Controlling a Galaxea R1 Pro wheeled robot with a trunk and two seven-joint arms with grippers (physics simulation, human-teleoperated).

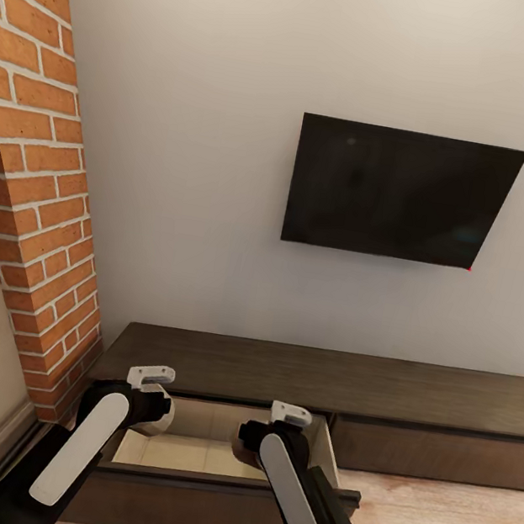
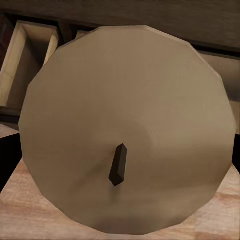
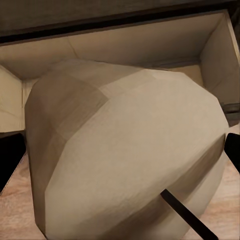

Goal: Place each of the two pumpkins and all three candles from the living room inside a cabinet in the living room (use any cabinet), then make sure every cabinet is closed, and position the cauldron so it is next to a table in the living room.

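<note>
No text, label, brand, number or sign can be read anywhere. The television [image 1: 403,194] on the wall has a blank dark screen with only a tiny red dot at its lower corner, and the cabinet [image 1: 335,383] and brick column [image 1: 46,175] bear no markings.

Both arms black w/ long white panels; left arm [image 1: 86,446]; right arm [image 1: 292,489]; pale grey wrist caps.

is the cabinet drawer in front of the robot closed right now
No: in the head view the cabinet has one drawer pulled out, its pale beige inside exposed beneath the two grippers.
</note>
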